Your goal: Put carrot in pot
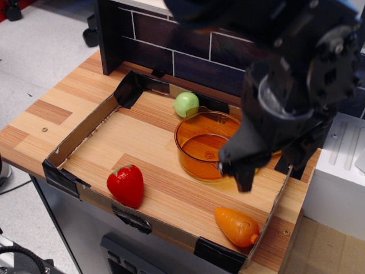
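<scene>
The orange carrot lies in the front right corner of the cardboard tray, its wide stem end toward the corner. The amber translucent pot stands empty in the middle right of the tray. My black gripper hangs large in front of the camera, over the pot's right rim and above and behind the carrot. Its jaws stand apart and hold nothing. One finger points down just right of the pot. The gripper covers the right part of the pot.
A red strawberry lies at the tray's front left. A green ball sits behind the pot. A dark brick-pattern wall rises at the back. A white unit stands to the right of the table.
</scene>
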